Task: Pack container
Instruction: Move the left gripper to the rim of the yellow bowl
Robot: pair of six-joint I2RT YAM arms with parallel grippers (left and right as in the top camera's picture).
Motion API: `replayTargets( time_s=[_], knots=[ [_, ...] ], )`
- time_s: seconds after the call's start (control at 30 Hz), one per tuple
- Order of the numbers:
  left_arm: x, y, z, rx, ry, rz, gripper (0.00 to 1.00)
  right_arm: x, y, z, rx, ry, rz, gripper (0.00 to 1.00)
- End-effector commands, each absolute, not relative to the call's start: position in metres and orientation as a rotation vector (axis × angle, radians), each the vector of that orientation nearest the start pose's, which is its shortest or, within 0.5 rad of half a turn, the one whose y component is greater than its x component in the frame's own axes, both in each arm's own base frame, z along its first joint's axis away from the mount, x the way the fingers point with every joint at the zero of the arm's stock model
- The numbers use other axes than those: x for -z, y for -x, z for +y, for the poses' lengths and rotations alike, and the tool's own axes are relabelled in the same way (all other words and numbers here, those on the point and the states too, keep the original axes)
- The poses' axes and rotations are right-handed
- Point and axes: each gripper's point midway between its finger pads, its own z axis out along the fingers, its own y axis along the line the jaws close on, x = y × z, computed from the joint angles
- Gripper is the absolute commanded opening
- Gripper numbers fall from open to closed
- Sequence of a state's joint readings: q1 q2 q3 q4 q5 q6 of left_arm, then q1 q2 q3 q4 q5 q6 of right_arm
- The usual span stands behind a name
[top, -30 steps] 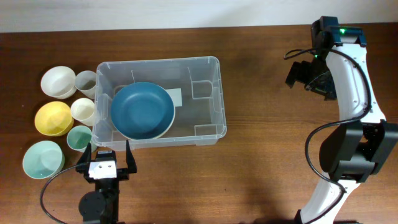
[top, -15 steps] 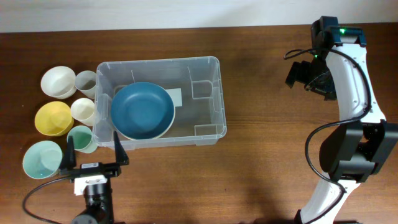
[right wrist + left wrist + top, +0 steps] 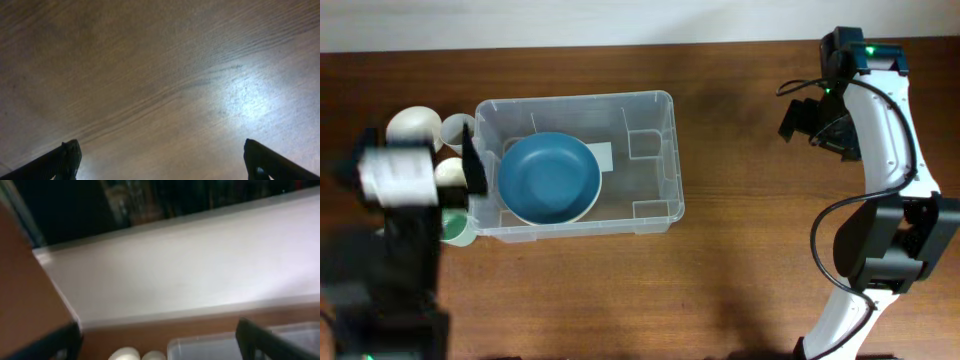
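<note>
The container (image 3: 655, 110) is a clear plastic bin at the table's middle left, with a white label (image 3: 601, 157) on its base. A dark blue bowl (image 3: 548, 178) lies in its left half. My left gripper (image 3: 414, 160) is blurred and raised above the bowls left of the bin, its fingers spread wide and empty. The left wrist view shows its open jaws (image 3: 157, 326), a bin corner (image 3: 200, 347) and two white rims (image 3: 125, 354). My right gripper (image 3: 810, 120) is far right, open and empty over bare wood (image 3: 160, 145).
Left of the bin stand a white bowl (image 3: 410, 122), a clear cup (image 3: 455, 127), a small cream cup (image 3: 450, 172) and a teal cup (image 3: 457, 228). My left arm hides whatever else lies there. A pale wall (image 3: 190, 270) runs along the table's far edge.
My left arm has swung up and back from the front edge, and now hangs over the bowls left of the bin. The right arm, bin and blue bowl have not moved.
</note>
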State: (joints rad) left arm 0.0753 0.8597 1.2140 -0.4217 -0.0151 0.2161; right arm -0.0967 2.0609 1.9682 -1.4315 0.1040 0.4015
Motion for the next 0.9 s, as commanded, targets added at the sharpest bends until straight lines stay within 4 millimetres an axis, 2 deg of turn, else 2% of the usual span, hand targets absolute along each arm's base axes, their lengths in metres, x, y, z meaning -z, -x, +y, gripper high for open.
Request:
replayTargets(
  time_s=[0.0, 0.07, 0.2, 0.27, 0.3, 0.33, 0.43, 0.5, 0.53, 0.63, 0.67, 0.8, 0.87],
  knots=[
    [-0.452, -0.334, 0.02, -0.187, -0.167, 1.811, 1.0, -0.141, -0.401, -0.058, 0.148, -0.758, 2.976, 0.98],
    [-0.448, -0.347, 0.031, -0.234, -0.148, 1.903, 1.0, -0.141, -0.401, -0.058, 0.148, -0.758, 2.976, 0.99],
    [-0.432, -0.363, 0.071, -0.23, 0.218, 2.044, 1.0, -0.141, -0.401, -0.058, 0.148, -0.758, 2.976, 0.99],
    [-0.419, -0.362, 0.098, -0.197, 0.429, 2.085, 1.0, -0.141, -0.401, -0.058, 0.148, -0.758, 2.976, 0.99],
    [-0.405, -0.354, 0.132, -0.176, 0.659, 2.086, 1.0, -0.141, -0.401, -0.058, 0.148, -0.758, 2.976, 0.99],
    [-0.397, -0.349, 0.148, -0.157, 0.771, 2.076, 1.0, -0.141, -0.401, -0.058, 0.148, -0.758, 2.976, 0.99],
    [-0.377, -0.34, 0.18, -0.102, 0.948, 2.081, 1.0, -0.141, -0.401, -0.058, 0.148, -0.758, 2.976, 0.99],
    [-0.365, -0.338, 0.185, -0.056, 0.983, 2.114, 1.0, -0.141, -0.401, -0.058, 0.148, -0.758, 2.976, 0.99],
    [-0.351, -0.332, 0.191, -0.053, 1.033, 2.157, 1.0, -0.141, -0.401, -0.058, 0.148, -0.758, 2.976, 0.99],
    [-0.337, -0.324, 0.207, -0.116, 1.105, 2.184, 1.0, -0.141, -0.401, -0.058, 0.148, -0.758, 2.976, 0.99],
    [-0.327, -0.324, 0.219, -0.149, 1.142, 2.196, 1.0, -0.141, -0.401, -0.058, 0.148, -0.758, 2.976, 0.99],
    [-0.3, -0.331, 0.232, -0.156, 1.19, 2.256, 1.0, -0.141, -0.401, -0.058, 0.148, -0.758, 2.976, 0.99],
    [-0.279, -0.336, 0.241, -0.173, 1.219, 2.302, 1.0, -0.141, -0.401, -0.058, 0.148, -0.758, 2.976, 0.99]
  ],
)
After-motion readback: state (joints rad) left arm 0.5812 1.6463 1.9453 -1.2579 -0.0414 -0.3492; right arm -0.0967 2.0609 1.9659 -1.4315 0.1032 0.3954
